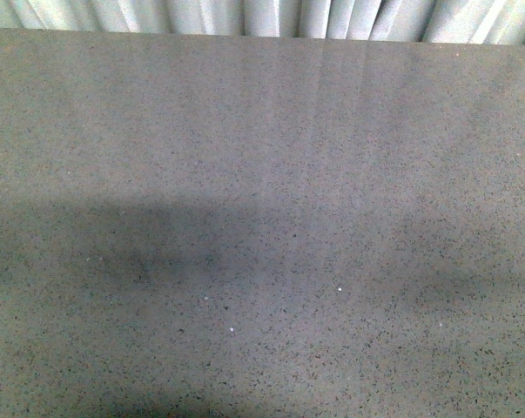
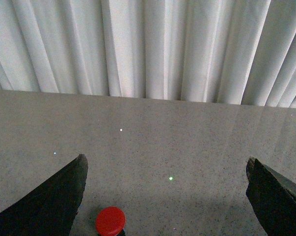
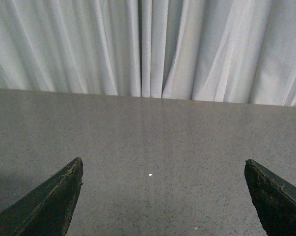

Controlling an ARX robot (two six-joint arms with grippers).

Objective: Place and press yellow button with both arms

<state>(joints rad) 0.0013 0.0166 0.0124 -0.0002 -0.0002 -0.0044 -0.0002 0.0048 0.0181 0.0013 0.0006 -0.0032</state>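
Observation:
The yellow button is out of view in all three views. In the left wrist view my left gripper is open, its dark fingers spread wide over the grey speckled table with a red-capped button between them. My right gripper is open too in the right wrist view, and only bare table lies between its fingers. The front view shows only the table top, with neither arm in it.
A push button with a round red cap stands on the table close to one finger of the left gripper, at the edge of that view. White pleated curtains hang behind the table's far edge.

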